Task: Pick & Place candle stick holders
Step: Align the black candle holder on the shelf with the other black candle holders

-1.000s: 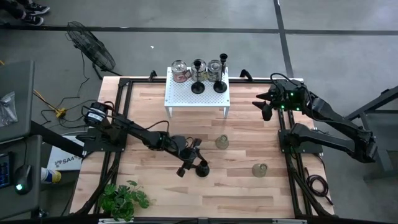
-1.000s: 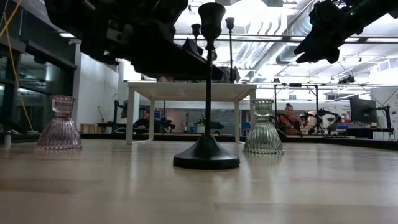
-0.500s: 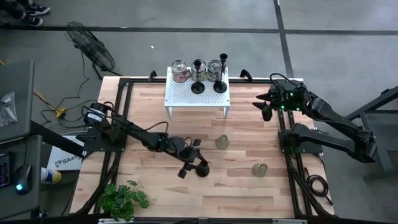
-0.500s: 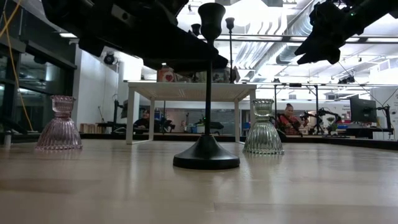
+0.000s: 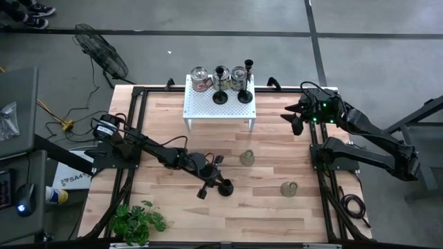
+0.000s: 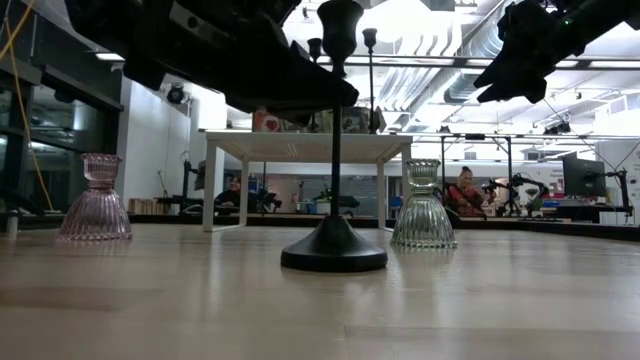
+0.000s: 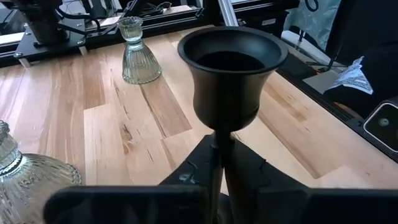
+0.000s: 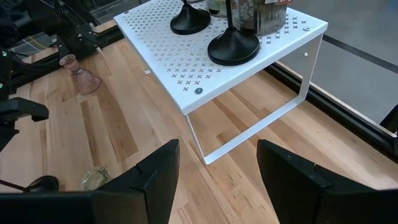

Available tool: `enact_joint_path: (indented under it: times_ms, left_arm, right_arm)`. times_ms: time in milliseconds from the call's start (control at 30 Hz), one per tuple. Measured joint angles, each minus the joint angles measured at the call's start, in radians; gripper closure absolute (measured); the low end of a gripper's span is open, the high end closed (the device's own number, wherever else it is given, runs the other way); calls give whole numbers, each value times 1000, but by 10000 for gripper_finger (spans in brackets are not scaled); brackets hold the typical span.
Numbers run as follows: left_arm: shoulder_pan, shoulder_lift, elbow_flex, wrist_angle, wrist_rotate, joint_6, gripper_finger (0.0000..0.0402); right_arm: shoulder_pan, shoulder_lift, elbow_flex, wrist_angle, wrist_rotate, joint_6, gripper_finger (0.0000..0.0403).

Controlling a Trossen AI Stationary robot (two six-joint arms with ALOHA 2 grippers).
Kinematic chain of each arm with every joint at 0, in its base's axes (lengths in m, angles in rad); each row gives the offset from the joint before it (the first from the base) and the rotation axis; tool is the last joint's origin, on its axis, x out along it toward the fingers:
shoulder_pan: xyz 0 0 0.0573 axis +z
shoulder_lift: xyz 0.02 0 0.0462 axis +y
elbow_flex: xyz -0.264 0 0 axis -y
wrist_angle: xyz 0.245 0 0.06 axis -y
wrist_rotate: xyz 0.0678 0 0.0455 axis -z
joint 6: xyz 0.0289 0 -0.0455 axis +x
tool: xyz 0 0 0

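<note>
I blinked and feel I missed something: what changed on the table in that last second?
The left gripper closed on the stem of the slim black candlestick with the round base, which shifted slightly. The right gripper stayed open by the white perforated stand; the glass holders didn't move.

White perforated stand [image 5: 219, 104], leafy plant [image 5: 138, 221], floor fan [image 5: 100, 48].

L gripper shuts on black candlestick

L gripper [image 5: 212, 176] was open beside the black candlestick [image 5: 224, 187] a sec ago, now clamped on its stem; wrist view shows fingers [image 7: 186, 186] pinching below the cup. Arm crept toward 3 o'clock. Candlestick base nudged slightly toward 3 o'clock in low view [image 6: 334, 255].
</note>
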Motion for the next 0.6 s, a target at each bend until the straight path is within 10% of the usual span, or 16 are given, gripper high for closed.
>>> enact_joint_path:
  times_ms: [300, 600]
  left_arm:
    - [0, -6, 1, -10, -31, -39, 394]
    - [-1, -168, 23, -201, -282, -224, 396]
  right_arm:
    - [0, 0, 0, 0, 0, -1, 196]
    - [0, 0, 0, 0, 0, -1, 196]
